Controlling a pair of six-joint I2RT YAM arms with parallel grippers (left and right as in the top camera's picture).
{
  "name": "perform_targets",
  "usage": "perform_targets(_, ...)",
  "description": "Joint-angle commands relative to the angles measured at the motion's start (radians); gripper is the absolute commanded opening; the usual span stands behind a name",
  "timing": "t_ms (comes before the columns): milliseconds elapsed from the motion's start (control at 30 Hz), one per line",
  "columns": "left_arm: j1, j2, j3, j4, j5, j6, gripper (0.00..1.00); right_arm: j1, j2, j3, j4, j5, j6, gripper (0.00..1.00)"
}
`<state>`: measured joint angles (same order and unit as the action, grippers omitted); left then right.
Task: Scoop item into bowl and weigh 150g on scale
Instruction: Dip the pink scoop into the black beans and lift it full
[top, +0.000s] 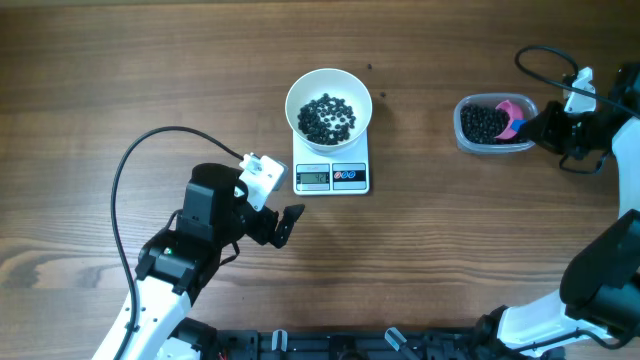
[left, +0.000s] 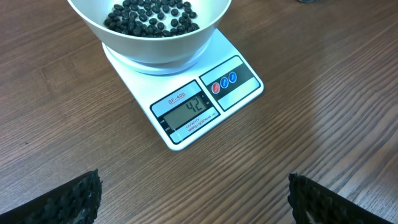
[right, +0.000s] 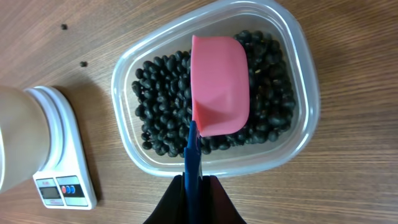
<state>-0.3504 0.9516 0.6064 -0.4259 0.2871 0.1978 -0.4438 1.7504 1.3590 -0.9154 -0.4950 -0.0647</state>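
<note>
- Overhead view: the bowl (top: 296, 100) sits on the scale (top: 331, 178) mid-surface, with a modest heap of beans (top: 328, 117) inside (its white floor shows around them).
- The tub (top: 462, 122), stocked with more beans, lies to the right of the scale and well apart from it.
- Right hand (top: 548, 128): clamped together on the blue handle (right: 193, 149) of the pink scoop (right: 219, 87), which hangs over the tub's beans. No beans show on its pink face, and I cannot tell whether its lip touches the pile.
- Left hand (top: 281, 225): fingers wide apart, holding nothing, near the scale's front-left corner and not touching it (its camera looks straight at the readout).
- The display (left: 189, 111) reads 42 in the left wrist view, so I judge the weigh-out well short of target.
- Step in hand, as I read it: taking another load from the tub.
- The next move calls for digging the scoop's lip into the pile and levelling it so nothing rolls off. It then has to cross the gap and tip over the bowl's middle.
- Risk: the beans are small and round. What look like two strays (right: 63, 27) lie on the surface (top: 150, 60) near the bowl, so a tilted carry would likely shed more.
- Nearer the target, smaller pours would be wiser.
</note>
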Motion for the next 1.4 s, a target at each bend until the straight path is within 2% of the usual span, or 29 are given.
perform_targets(0, 0.008, 0.000, -0.009, 0.002, 0.015, 0.012, 1.00, 0.023, 0.039, -0.016, -0.001, -0.057, -0.013, 0.04)
perform_targets(333, 0.008, 0.000, -0.009, 0.002, 0.015, 0.012, 1.00, 0.086, 0.086, -0.026, -0.014, -0.023, 0.015, 0.04)
perform_targets(533, 0.008, 0.000, -0.009, 0.002, 0.015, 0.012, 1.00, 0.085, 0.068, 0.002, -0.109, -0.031, -0.064, 0.04)
perform_targets(700, 0.008, 0.000, -0.009, 0.002, 0.015, 0.012, 1.00, 0.078, 0.051, 0.023, -0.130, -0.043, -0.070, 0.04)
perform_targets(933, 0.008, 0.000, -0.009, 0.002, 0.015, 0.012, 1.00, 0.071, 0.057, 0.023, -0.068, -0.083, -0.064, 0.04)
perform_targets(1367, 0.008, 0.000, -0.009, 0.002, 0.015, 0.012, 1.00, 0.068, 0.099, -0.003, -0.103, -0.118, -0.098, 0.04)
